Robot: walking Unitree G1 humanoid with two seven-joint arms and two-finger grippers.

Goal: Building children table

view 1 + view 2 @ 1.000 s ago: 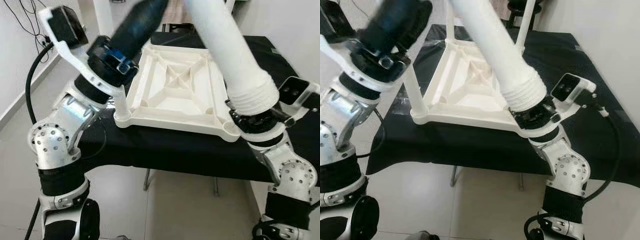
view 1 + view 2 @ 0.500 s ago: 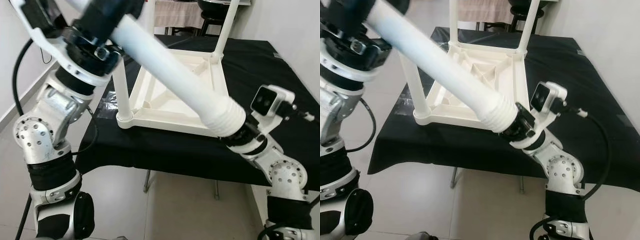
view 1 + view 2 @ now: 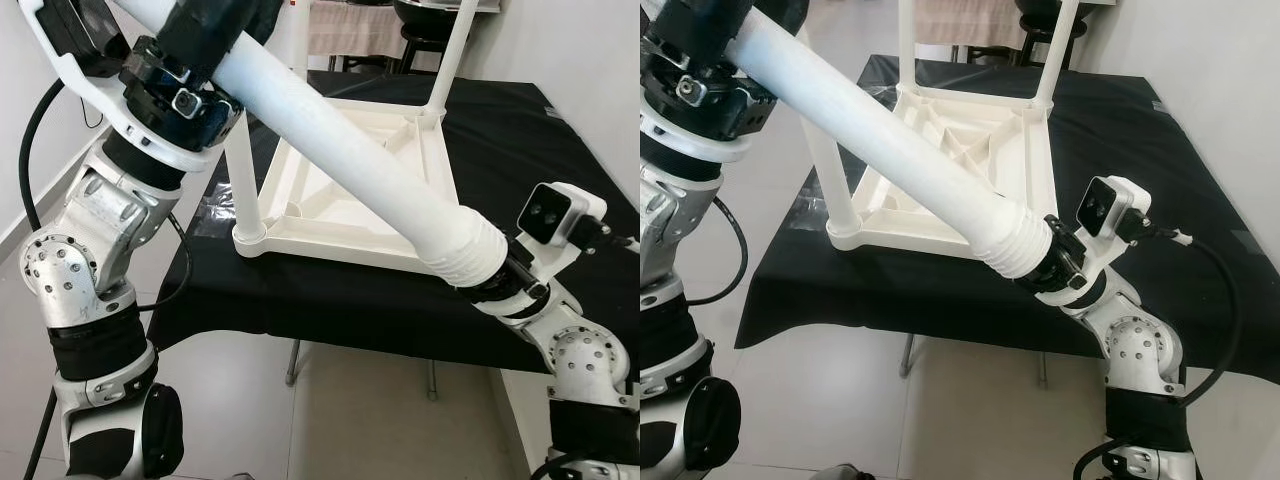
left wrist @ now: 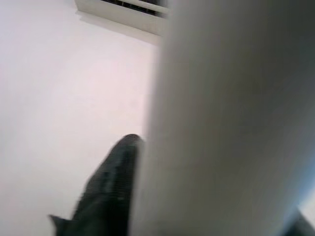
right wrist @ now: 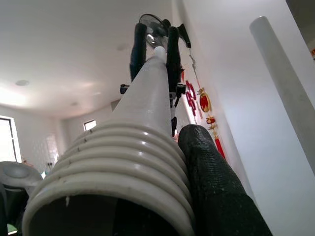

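Observation:
A white plastic child's table [image 3: 350,205] lies upside down on a black-clothed table [image 3: 570,140]. Fitted legs stand up at its front left corner [image 3: 243,180] and its back corners [image 3: 450,50]. I hold a loose white leg tube [image 3: 340,140] slanted across it, above its underside. My left gripper [image 3: 225,25] is shut on the tube's upper end at the far left. My right gripper [image 3: 492,285] is shut on the ribbed threaded end [image 5: 113,167], off the table's front right corner. One black finger [image 5: 216,191] presses along the threads.
The black cloth's front edge [image 3: 330,330] hangs over a tiled floor [image 3: 350,420]. A white wall [image 3: 600,50] runs along the right. A black cable [image 3: 35,130] loops beside my left arm. Furniture legs stand behind the table.
The leg tube has swung from steeply upright to a long slant. My right gripper has moved down and right, away from the front right corner; the left has taken hold of the tube's upper end.

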